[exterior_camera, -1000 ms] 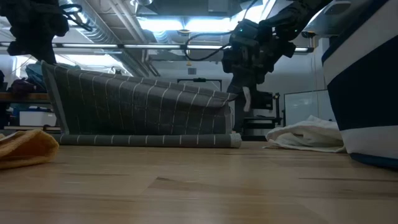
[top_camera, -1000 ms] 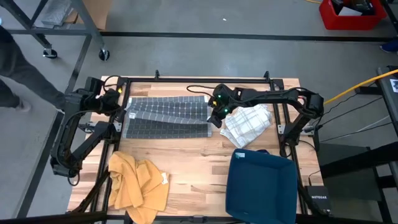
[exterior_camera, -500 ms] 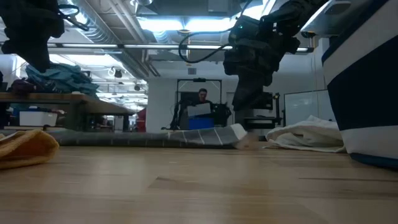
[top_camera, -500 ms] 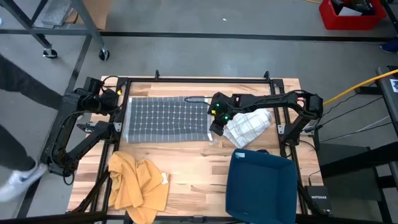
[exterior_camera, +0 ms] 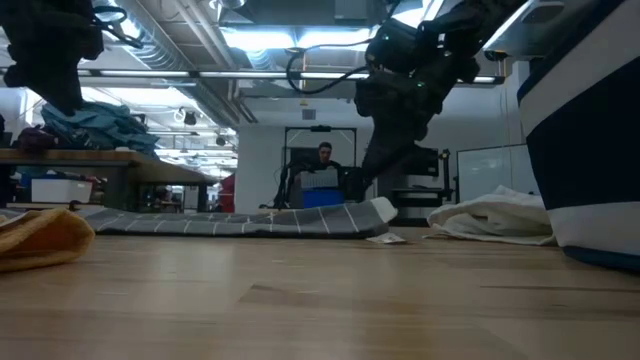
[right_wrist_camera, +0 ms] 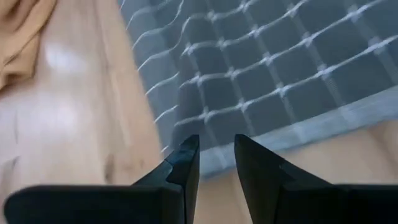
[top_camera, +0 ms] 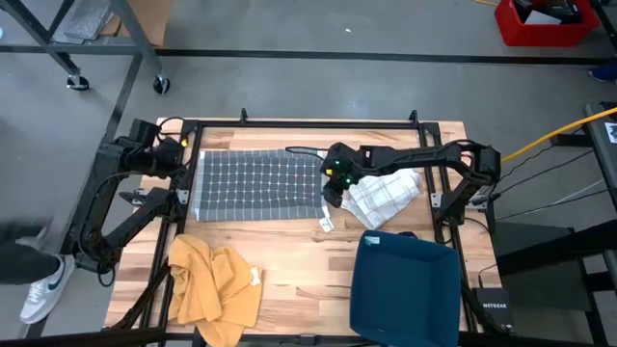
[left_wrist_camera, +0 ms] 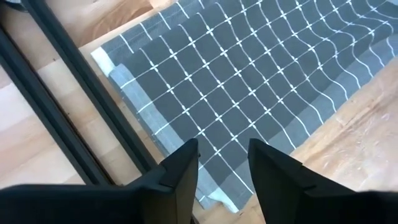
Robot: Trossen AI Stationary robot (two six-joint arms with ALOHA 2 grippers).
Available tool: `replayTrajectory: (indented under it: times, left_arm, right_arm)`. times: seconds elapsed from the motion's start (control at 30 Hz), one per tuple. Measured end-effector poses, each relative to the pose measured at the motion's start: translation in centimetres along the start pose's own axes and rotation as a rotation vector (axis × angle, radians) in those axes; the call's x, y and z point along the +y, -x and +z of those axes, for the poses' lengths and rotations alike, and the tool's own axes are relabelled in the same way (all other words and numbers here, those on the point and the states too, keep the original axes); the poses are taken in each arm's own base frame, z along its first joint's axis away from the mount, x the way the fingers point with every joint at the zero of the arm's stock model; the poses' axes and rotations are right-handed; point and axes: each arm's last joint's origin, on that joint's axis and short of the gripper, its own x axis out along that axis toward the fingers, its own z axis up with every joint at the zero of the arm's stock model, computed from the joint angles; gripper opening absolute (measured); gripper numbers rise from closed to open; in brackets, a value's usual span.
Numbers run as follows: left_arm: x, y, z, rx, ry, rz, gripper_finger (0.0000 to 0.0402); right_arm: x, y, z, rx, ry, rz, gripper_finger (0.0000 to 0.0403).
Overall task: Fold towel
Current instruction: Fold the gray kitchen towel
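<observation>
One grey checked towel (top_camera: 258, 185) lies flat, folded over, at the far middle of the wooden table (top_camera: 299, 260). Both grippers hang over its ends with jaws parted and empty, left gripper (top_camera: 181, 157) and right gripper (top_camera: 333, 185). This fold looks just laid; the next likely calls for fresh grips on an edge.

grey checked towel (top_camera: 256, 185) flat, table (top_camera: 318, 260)

Grey towel (top_camera: 258, 185) with white grid lines, mustard cloth (top_camera: 214, 287), white checked cloth (top_camera: 386, 193), navy bin (top_camera: 405, 289)
</observation>
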Motion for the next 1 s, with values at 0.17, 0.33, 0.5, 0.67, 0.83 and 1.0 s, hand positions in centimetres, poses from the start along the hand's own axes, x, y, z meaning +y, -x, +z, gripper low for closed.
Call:
replayTrajectory:
  times: [0.17,0.33,0.5,0.67,0.83,1.0]
  left_arm:
    - [-0.1,0.0,0.0,-0.005,-0.022,-0.03,0.0111]
    - [-0.4,0.4,0.7,-0.074,-0.037,-0.072,0.0087]
    - [-0.5,0.8,3.1,-0.307,0.01,-0.165,0.0069]
    - [-1.0,1.2,4.4,-0.405,0.112,-0.243,0.0052]
    - [-2.0,1.0,4.5,-0.375,0.125,-0.325,0.0027]
    - [-3.2,0.5,5.3,-0.349,0.141,-0.361,0.0003]
  right_arm:
    - [0.1,0.2,1.5,-0.132,0.03,0.015,0.0106]
    - [0.6,1.7,4.1,-0.217,0.043,0.024,0.0106]
    - [0.8,3.9,7.1,-0.325,0.054,0.033,0.0106]
    - [-0.4,5.2,8.3,-0.376,0.036,0.011,0.0105]
    - [-2.1,4.6,8.4,-0.369,-0.003,-0.04,0.0068]
    - [-3.1,1.9,8.2,-0.331,-0.019,-0.058,0.0008]
